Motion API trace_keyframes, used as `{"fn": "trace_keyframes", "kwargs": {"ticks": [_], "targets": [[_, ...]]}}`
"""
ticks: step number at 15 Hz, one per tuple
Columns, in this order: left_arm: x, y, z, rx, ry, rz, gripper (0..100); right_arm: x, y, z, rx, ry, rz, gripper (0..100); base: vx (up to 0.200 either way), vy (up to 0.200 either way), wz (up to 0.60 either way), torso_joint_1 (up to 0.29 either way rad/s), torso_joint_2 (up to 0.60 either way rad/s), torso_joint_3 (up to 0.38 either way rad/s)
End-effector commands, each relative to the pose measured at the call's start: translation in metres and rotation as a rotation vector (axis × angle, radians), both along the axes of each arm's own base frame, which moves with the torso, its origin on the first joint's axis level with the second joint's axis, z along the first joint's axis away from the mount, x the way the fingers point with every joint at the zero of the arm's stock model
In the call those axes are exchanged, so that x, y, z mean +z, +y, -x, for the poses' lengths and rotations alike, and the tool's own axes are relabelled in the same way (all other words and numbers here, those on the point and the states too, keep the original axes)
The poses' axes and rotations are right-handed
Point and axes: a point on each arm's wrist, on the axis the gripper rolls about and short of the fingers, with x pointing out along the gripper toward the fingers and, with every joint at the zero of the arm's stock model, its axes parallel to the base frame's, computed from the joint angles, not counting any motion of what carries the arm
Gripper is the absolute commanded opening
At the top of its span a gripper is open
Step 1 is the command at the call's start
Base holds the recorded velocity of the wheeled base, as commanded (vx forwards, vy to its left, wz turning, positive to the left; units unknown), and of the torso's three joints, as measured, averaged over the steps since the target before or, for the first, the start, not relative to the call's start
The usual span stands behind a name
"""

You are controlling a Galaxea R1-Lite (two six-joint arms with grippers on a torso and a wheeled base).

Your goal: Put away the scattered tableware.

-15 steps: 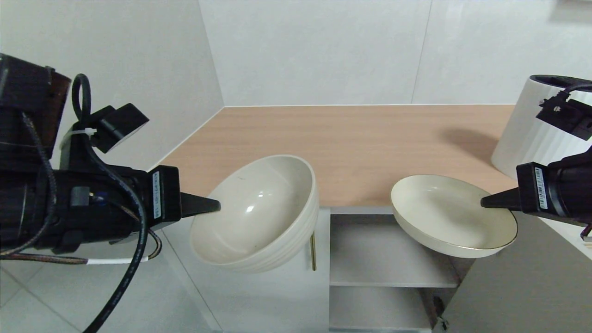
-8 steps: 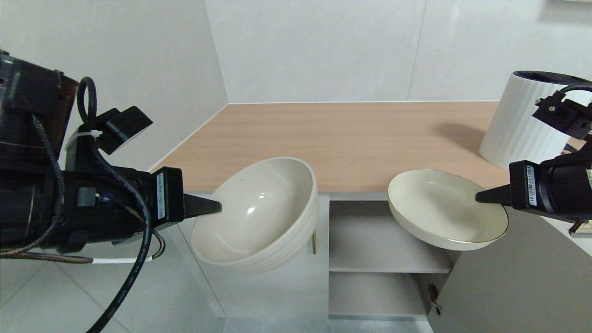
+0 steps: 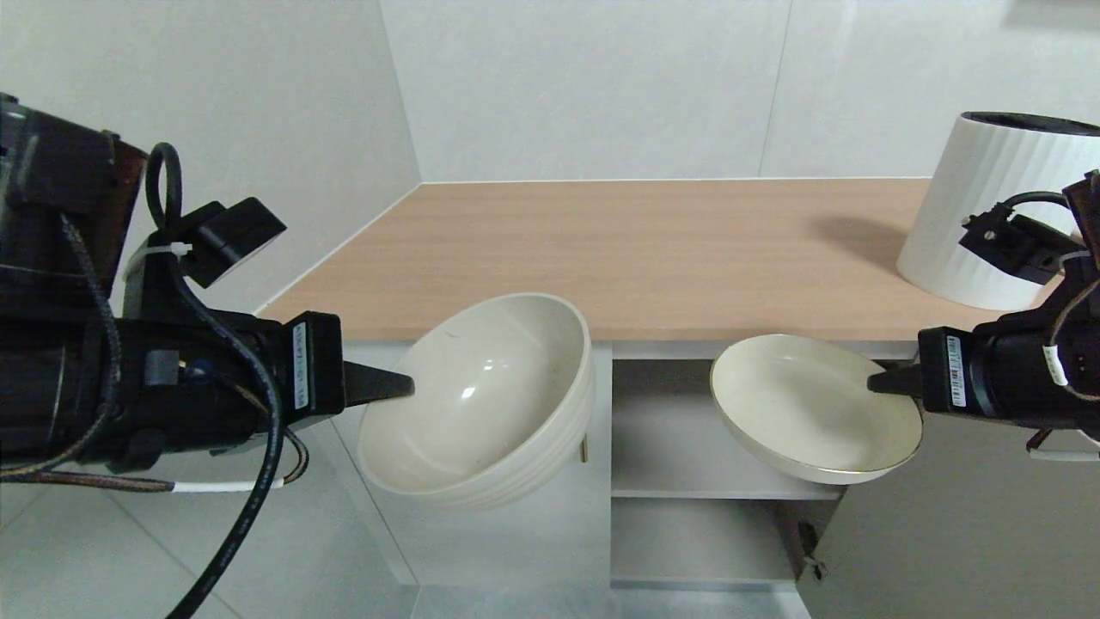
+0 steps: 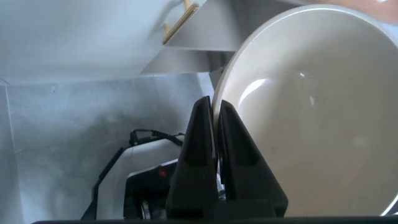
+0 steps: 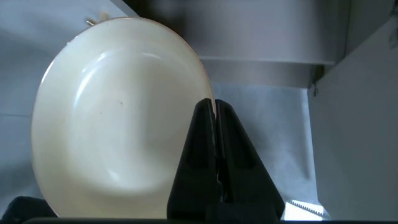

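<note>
Cream ceramic is held in both grippers. A deep, ribbed bowl (image 3: 481, 404) is gripped by the left gripper (image 3: 404, 387), its jaws clamped on the rim with one inside the wall and one outside. The bowl is held in the air, tilted so that its opening is turned up and to the left. It is placed below the front edge of the wooden countertop (image 3: 636, 249), in front of a white door whose brass handle (image 3: 584, 449) is partly covered by the bowl's far side.

A shallow dish (image 3: 808, 404) with a thin gold rim is gripped in the same way by the right gripper (image 3: 876, 381), whose jaws are pinched on the near rim. The dish is slightly tilted and is held in the air before the open cabinet (image 3: 687, 447), just under the countertop edge and above the cabinet's shelf. The two pieces are kept apart, side by side.

A white ribbed container (image 3: 988, 215) is seen standing on the countertop at the right end.
</note>
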Motion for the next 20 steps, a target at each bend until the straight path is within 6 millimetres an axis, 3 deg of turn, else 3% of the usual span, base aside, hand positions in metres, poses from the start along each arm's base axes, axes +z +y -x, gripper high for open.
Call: {"fn": "trace_keyframes", "kwargs": {"ticks": [1,11,20], "targets": [[-0.002,-0.001,-0.002,-0.001,0.010,-0.005,0,-0.002,0.001,-0.001,-0.001,0.008,0.005,0,0.000,0.000,0.00,-0.149,0.42,0.271],[-0.004,-0.001,-0.002,-0.002,0.016,-0.010,0,-0.014,0.006,-0.012,-0.029,0.043,0.048,0,0.000,0.000,0.00,-0.127,0.43,0.304],[-0.004,-0.001,-0.002,-0.003,0.015,-0.009,0,-0.029,0.012,-0.025,-0.033,0.063,0.064,0,0.000,0.000,0.00,-0.006,0.02,0.016]]}}
